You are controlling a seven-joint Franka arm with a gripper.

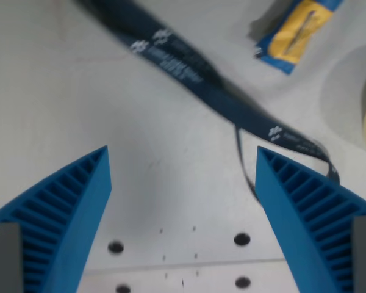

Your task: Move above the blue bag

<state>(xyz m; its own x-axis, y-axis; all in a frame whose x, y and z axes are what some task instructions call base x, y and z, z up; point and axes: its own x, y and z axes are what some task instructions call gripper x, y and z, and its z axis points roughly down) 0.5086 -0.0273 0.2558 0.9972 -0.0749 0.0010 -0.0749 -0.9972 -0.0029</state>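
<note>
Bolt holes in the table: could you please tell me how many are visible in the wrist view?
4: two in an upper row and two below near the bottom edge, all between the pincer fingers. More may be hidden behind the fingers.

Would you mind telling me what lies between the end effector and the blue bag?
In the wrist view, a dark blue lanyard runs diagonally across the pale table between the open end effector and the blue bag.

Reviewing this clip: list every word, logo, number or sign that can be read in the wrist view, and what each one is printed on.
Nothing is legible.
Dark navy fabric lanyard strap: repeated white logo marks with lines of white text, too blurred to read.
Blue and yellow plastic bag at the top edge: a dark mark on the yellow panel, too blurred to read.
Blue ribbed gripper fingers and white table: no text.
</note>
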